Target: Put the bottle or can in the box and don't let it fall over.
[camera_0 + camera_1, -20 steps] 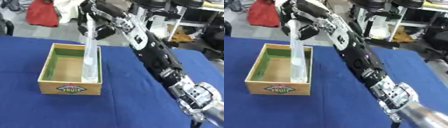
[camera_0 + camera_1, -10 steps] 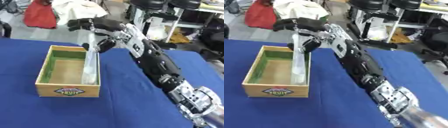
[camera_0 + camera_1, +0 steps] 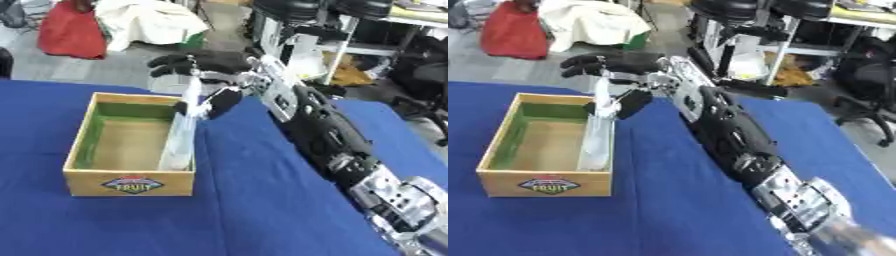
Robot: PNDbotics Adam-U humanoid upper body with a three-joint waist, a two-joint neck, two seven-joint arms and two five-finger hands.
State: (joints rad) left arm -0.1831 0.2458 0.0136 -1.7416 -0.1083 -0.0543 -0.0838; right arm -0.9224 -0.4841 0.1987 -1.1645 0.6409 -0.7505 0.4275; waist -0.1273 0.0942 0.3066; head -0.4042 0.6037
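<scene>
One bottle (image 3: 182, 140) stands in the box (image 3: 83, 150), left of middle, by its right wall | my right hand (image 3: 206, 67) is spread open above it, holding nothing | a bump could tip it.

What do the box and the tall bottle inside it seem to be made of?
The box looks like light wood with a matt finish: pale yellow-tan walls, green paint inside and a printed label on its front. The bottle looks like clear or whitish plastic, since the box shows faintly through it; glass cannot be ruled out.
</scene>
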